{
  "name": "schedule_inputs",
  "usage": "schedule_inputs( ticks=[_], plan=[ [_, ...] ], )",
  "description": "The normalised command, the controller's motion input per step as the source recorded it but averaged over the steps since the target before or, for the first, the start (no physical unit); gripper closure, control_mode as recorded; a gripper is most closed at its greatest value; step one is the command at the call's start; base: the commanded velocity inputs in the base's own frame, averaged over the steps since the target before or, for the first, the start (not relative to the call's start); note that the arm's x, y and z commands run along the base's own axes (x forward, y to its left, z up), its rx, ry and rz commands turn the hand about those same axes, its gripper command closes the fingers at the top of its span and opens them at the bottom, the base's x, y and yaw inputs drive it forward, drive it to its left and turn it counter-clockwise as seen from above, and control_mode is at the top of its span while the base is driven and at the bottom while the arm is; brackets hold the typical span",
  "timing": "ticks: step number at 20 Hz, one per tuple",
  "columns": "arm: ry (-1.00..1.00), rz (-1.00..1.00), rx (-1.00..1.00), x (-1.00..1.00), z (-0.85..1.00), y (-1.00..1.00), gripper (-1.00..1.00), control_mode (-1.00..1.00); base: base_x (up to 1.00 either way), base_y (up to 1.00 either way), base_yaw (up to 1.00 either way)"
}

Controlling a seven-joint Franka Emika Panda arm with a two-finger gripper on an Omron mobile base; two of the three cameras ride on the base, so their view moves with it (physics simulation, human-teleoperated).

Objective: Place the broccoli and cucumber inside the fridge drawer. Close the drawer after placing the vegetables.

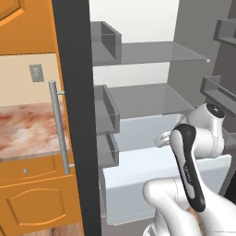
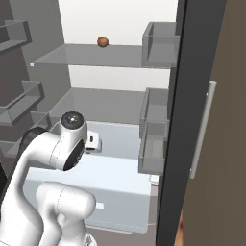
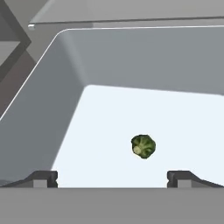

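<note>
On the pale floor of the fridge drawer (image 3: 65,78) lies the broccoli (image 3: 143,146), a small dark green bumpy head with its paler stem end turned toward the camera. It sits alone, clear of every drawer wall, nearer the open front than the back. In the hand view it lies above and between the two dark fingertips (image 3: 43,178) of the end effector (image 3: 112,179), slightly toward the right-hand tip, touching neither. The fingers stand spread wide and hold nothing; the broccoli is well apart from them, down in the drawer.

From the base views the drawer (image 1: 138,170) is pulled out below the glass shelves, and the white arm bends down over it with the hand (image 2: 92,143) above the drawer's interior. A small brown round item (image 2: 102,41) rests on the upper glass shelf (image 2: 86,56). Fridge door (image 1: 73,115) open, bar handle (image 1: 59,129) facing out.
</note>
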Motion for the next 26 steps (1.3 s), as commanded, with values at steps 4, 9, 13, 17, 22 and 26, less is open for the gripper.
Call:
schedule_inputs(
  ticks=[4, 9, 13, 17, 22, 26],
  plan=[
    [-0.01, 0.02, 0.0, -0.22, -0.04, -0.01, -1.0, 1.0, -0.49, -0.03, 0.14],
    [0.0, 0.0, 0.0, 0.0, 0.0, 0.0, -1.0, 1.0, -0.96, -0.01, 0.53],
    [0.0, 0.0, 0.0, 0.0, 0.0, 0.0, -1.0, 1.0, -0.76, 0.14, 0.6],
    [0.0, 0.0, 0.0, 0.0, 0.0, 0.0, -1.0, 1.0, -0.51, 0.65, 0.52],
    [0.0, 0.0, 0.0, 0.0, 0.0, 0.0, -1.0, 1.0, -0.02, 1.0, 0.35],
    [0.0, 0.0, 0.0, 0.0, 0.0, 0.0, -1.0, 1.0, 0.12, 1.0, 0.31]
  ],
)
